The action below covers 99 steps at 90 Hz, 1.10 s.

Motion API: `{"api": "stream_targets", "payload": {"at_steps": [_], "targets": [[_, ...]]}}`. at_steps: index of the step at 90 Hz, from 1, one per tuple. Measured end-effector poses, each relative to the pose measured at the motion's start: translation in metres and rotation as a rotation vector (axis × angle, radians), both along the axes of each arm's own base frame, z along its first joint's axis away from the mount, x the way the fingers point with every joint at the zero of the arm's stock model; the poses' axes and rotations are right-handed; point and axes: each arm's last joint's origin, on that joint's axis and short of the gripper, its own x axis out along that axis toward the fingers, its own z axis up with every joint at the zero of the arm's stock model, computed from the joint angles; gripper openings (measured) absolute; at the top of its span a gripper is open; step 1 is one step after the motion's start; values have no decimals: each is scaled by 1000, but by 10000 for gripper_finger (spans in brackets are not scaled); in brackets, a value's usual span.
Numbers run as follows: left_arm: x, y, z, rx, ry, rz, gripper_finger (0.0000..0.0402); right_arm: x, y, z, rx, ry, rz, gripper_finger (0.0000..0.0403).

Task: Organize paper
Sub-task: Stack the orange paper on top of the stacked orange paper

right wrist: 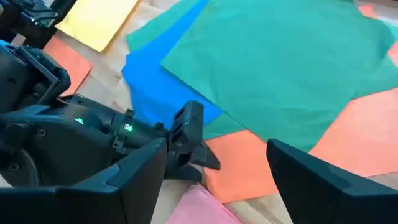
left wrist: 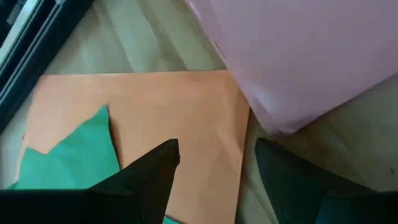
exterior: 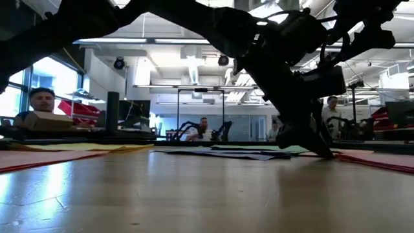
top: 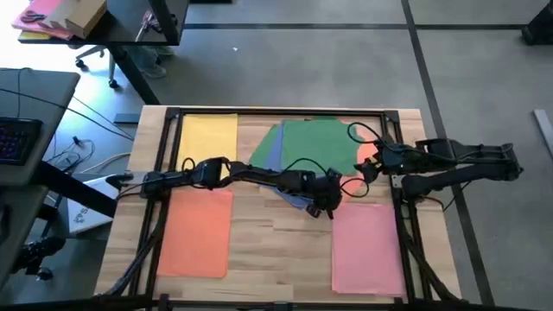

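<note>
Sheets of paper lie flat on the wooden table. A yellow one [top: 207, 138] is at the far left, an orange one [top: 197, 231] at the near left, and a pink one [top: 366, 246] at the near right. In the far middle a green sheet [top: 315, 142] overlaps a blue sheet [top: 272, 151] and another orange sheet [left wrist: 155, 106]. My left gripper [left wrist: 217, 155] is open and low over that orange sheet's edge, beside the pink sheet's corner [left wrist: 280, 124]. My right gripper [right wrist: 217, 149] is open and hovers above the pile's right side [top: 367, 168]. My left gripper comes down slanting from the table's left. One finger [left wrist: 165, 158] is over the orange sheet near its edge [left wrist: 239, 143], and the other [left wrist: 273, 165] is over bare wood beside it. I cannot tell whether the fingertips touch the sheet.
A black frame [top: 164, 155] runs round the tabletop. Bare wood [top: 276, 250] lies between the near orange and pink sheets. A brown cardboard box [top: 82, 13] stands on another desk at the far left. In the low view, people sit in the room beyond the table [exterior: 42, 100].
</note>
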Motion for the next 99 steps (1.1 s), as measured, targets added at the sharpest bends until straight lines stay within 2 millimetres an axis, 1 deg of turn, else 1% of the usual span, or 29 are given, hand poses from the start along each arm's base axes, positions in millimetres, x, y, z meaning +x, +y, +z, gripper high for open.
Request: {"api": "stream_targets", "payload": {"at_steps": [6, 12, 25, 46, 65, 73, 80, 99], "targets": [[0, 0, 0, -7, 2, -6, 209, -1, 0, -1, 1, 11, 0, 264], [1, 0, -5, -6, 2, -4, 209, -1, 0, 0, 7, 8, 1, 264], [3, 1, -11, 37, -5, 12, 209, -1, 0, -1, 14, 6, -3, 264], [9, 7, -10, 117, -69, 13, 197, -1, 0, -1, 3, 11, 8, 264], [9, 12, -9, 176, -68, 50, 184, -1, 0, -1, 3, 13, 11, 264], [9, 14, -8, 214, -70, 81, 182, -1, 0, -1, 3, 13, 11, 264], [10, 21, -5, 249, -102, 149, 181, -1, 0, -1, 3, 14, 12, 264], [13, 39, 0, 208, -197, 291, 181, -2, 0, -1, 3, 16, 12, 264]]}}
